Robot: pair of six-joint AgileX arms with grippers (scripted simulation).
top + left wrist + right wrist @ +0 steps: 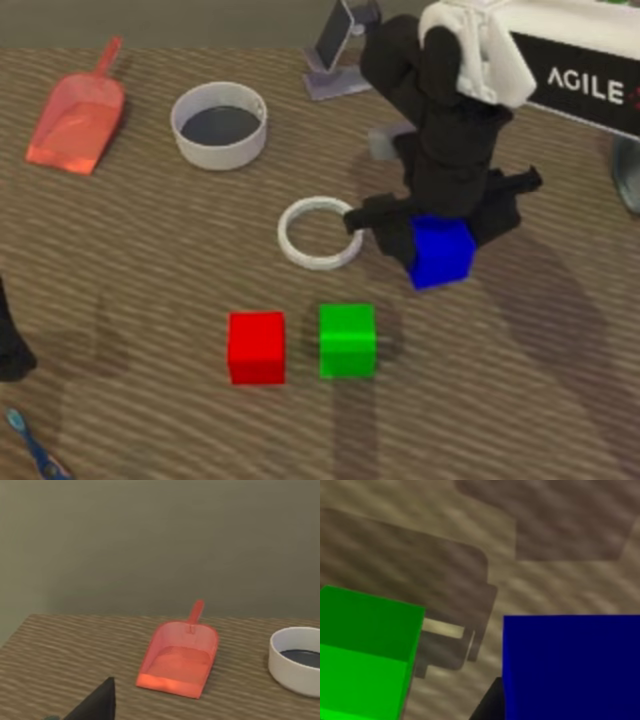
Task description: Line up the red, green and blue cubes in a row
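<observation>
Low in the top view, the red cube (256, 347) and the green cube (347, 340) sit side by side on the brown table (520, 400), a narrow gap between them, their faces squared to each other. Just above and right of the green one, nearer the frame's centre, the right gripper (436, 232) has its fingers clamped on the blue cube (441, 251), which seems to hang clear of the surface. To finish well, I reckon it should carry the block down-frame to the green cube's right, match that same gap, square the edges, and lower fully before letting go; the wrist view shows blue and green already close, so a knock is the risk. A white ring (319, 233) lies left of the gripper. Farther up sit a white bowl (219, 124) and an orange-red scoop (78, 118). The left arm (12, 345) is parked at the left edge, its fingers unreadable.
</observation>
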